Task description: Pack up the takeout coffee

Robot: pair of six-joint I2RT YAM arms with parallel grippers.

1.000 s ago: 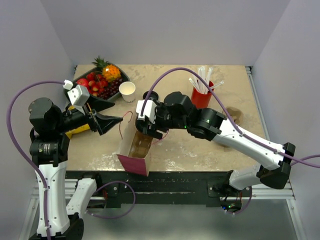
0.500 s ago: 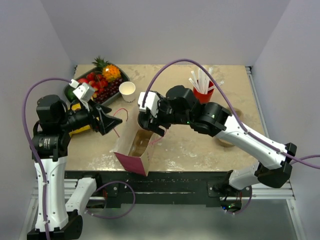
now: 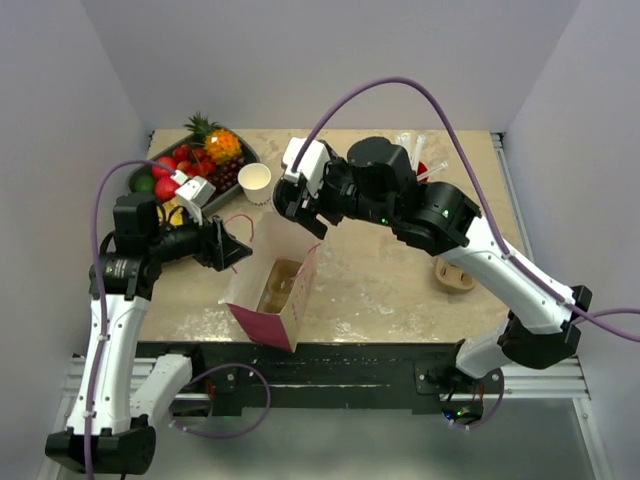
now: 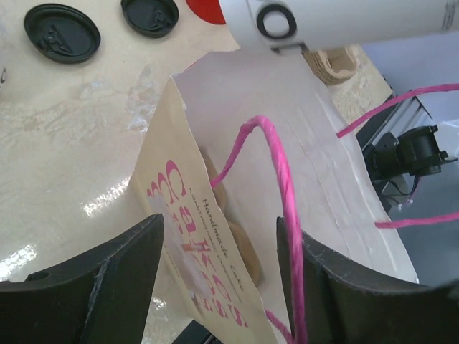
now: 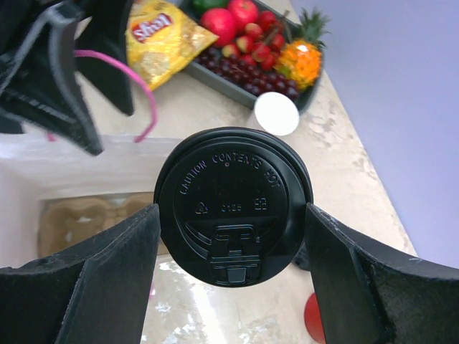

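From above only the black lid's edge can be seen, because the right arm's wrist covers the rest. The right wrist view shows it: the right end effector (image 5: pixel 231 209) is clamped on the black lid (image 5: pixel 233 190), a finger against each side of its rim, with the raised lettering facing the camera. The lid blocks much of what lies beneath. Under it is the open mouth of the paper bag (image 5: pixel 107 168), and on the bag's floor lies a brown cardboard insert (image 5: pixel 75 218), partly hidden by the lid.

The white paper cup (image 3: pixel 254 182) stands on the surface (image 3: pixel 380 290) just beyond the right end effector, beside the fruit tray (image 5: pixel 240 87) and apart from both lid and bag.

The left end effector (image 3: pixel 228 247) sits at the bag's rim with its fingers spread wide. A pink twisted handle (image 4: pixel 276 165) runs between them, close along one finger, and I can't tell whether it touches. The bag's pink lettering shows between that end effector's fingers.

The red cup of straws (image 3: pixel 415 150) is mostly hidden behind the right arm. Past the bag from the left end effector lie two more lids, one (image 4: pixel 61 32) whole and one (image 4: pixel 149 14) clipped by the frame edge. A cardboard cup carrier (image 3: pixel 452 275) lies under the right forearm, and a yellow snack bag (image 5: pixel 161 39) lies by the tray
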